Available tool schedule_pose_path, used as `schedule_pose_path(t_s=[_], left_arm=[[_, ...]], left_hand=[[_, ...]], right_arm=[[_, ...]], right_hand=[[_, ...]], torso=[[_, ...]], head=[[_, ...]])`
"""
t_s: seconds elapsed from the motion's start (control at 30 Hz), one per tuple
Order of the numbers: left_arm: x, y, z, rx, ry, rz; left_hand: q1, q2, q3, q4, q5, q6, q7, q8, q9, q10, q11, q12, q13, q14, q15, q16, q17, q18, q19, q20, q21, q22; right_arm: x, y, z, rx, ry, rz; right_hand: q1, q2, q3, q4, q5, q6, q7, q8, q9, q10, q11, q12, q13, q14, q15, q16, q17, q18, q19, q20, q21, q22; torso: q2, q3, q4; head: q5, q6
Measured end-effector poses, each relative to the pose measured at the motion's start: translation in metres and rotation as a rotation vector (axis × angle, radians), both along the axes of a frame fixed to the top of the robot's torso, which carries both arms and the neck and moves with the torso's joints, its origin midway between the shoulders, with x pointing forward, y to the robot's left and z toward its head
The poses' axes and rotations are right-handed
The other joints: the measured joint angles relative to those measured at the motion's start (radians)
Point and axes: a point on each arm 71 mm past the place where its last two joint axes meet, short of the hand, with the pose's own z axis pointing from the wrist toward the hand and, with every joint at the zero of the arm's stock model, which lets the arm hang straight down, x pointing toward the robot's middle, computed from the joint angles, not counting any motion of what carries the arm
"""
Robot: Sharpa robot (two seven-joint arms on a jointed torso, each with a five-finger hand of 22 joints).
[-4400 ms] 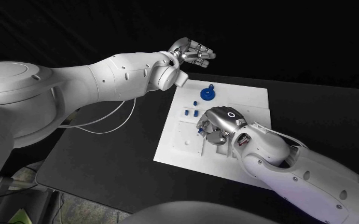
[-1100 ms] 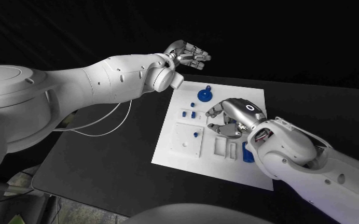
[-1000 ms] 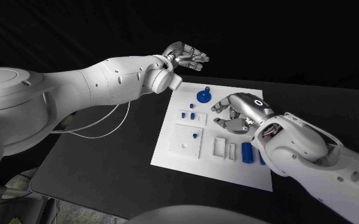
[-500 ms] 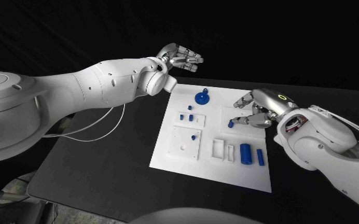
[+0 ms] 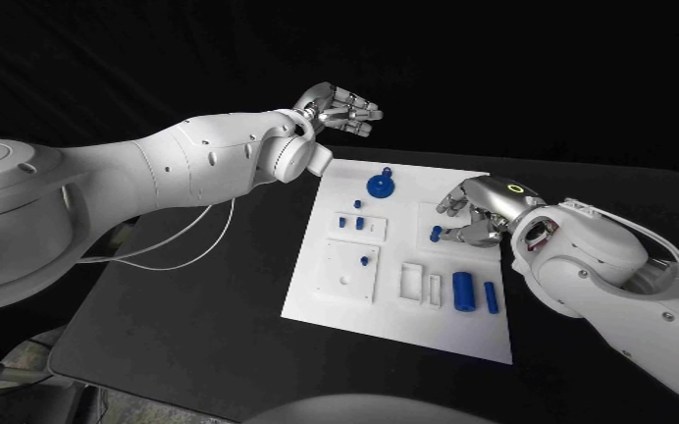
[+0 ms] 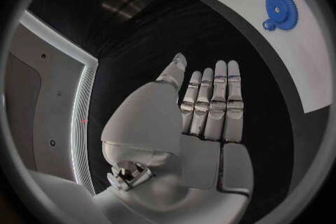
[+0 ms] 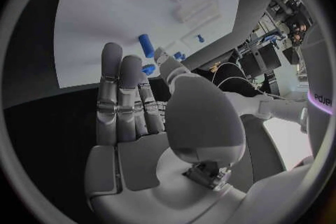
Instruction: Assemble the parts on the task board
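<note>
Evidently the job was only part done — several blue parts [image 5: 464,290] lay loose on the task board [image 5: 396,311], mid-worktop. Right hand [image 5: 477,213] hovered over a small peg [image 5: 436,234], fingers apart, grasping nothing; left hand [image 5: 337,108] hung released beyond the worktop's far edge.

You have a white task board [image 5: 346,301] lying on a black table [image 5: 184,316], with a black backdrop [image 5: 467,41] behind it. The parts on the board are all blue: a round blue gear [image 5: 381,185] near the far edge, three small blue pegs [image 5: 352,221] beside it, one blue dot of a pin [image 5: 365,260] on the white raised square [image 5: 346,272], and two blue cylinders [image 5: 463,291] toward the right. Your left hand [image 5: 337,110] and right hand [image 5: 474,213] are both silver, each on a glossy white arm [image 5: 170,164]. A small green-yellow ring [image 5: 516,187] glows on the back of the right hand. A thin white cable [image 5: 184,247] crosses the black table.
</note>
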Motion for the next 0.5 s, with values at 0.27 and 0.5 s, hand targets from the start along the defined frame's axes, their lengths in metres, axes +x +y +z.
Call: schedule_pose_path(t_s=[0.27, 0.5], left_arm=[[0.0, -0.001, 0.0, 0.0, 0.0, -0.002], [0.001, -0.003, 0.0, -0.001, 0.0, -0.004]], left_hand=[[0.0, 0.0, 0.0, 0.0, 0.0, 0.0, 0.0, 0.0, 0.0, 0.0, 0.0, 0.0, 0.0, 0.0, 0.0, 0.0, 0.0, 0.0, 0.0, 0.0, 0.004, -0.003], [0.0, 0.0, 0.002, -0.002, 0.0, 0.0, 0.0, 0.0, 0.0, 0.0, 0.0, 0.0, 0.0, 0.0, 0.0, 0.0, 0.0, 0.0, 0.0, 0.0, 0.004, -0.003]], right_arm=[[0.001, 0.006, -0.007, -0.032, 0.0, 0.008], [0.0, 0.012, -0.013, -0.046, 0.005, 0.022]], right_hand=[[-0.041, -0.001, 0.156, -0.04, -0.014, 0.04, 0.014, 0.0, 0.0, 0.054, -0.014, 0.0, -0.001, 0.004, -0.004, 0.0, 0.0, 0.0, 0.0, 0.0, 0.004, 0.013], [-0.055, -0.005, 0.184, -0.047, -0.014, 0.059, 0.016, 0.0, 0.0, 0.069, -0.016, 0.0, -0.001, 0.008, -0.007, 0.004, 0.002, -0.001, 0.0, 0.0, 0.006, 0.02]], torso=[[0.0, 0.0002, -0.0006], [0.0, 0.0011, -0.0013]], head=[[-0.003, -0.001], [-0.003, -0.003]])
